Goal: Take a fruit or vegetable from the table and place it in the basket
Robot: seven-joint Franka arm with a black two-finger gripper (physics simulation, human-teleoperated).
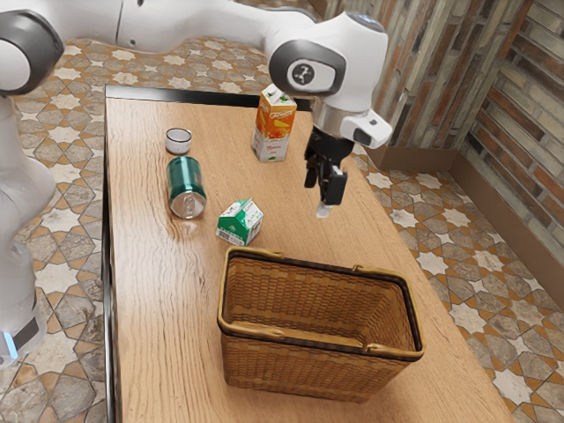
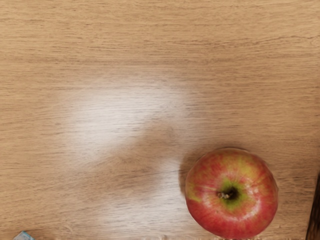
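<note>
My gripper [image 1: 318, 192] hangs over the table [image 1: 145, 291], between the orange juice carton and the wicker basket [image 1: 308, 363] in the exterior view. Its two black fingers stand apart, open, with nothing seen between them. A red and yellow apple [image 2: 231, 193] rests on the wooden tabletop [image 2: 125, 50], stem upward, below my hand in the wrist view. The inside of the basket is partly hidden by its near wall.
A green and white carton [image 1: 239, 223] stands beside the basket, with a green can [image 1: 185, 187] and a small white cup [image 1: 178, 141] farther off. The juice carton [image 1: 274, 125] is near the table's far end. Dark material [image 2: 315, 215] borders the wood near the apple.
</note>
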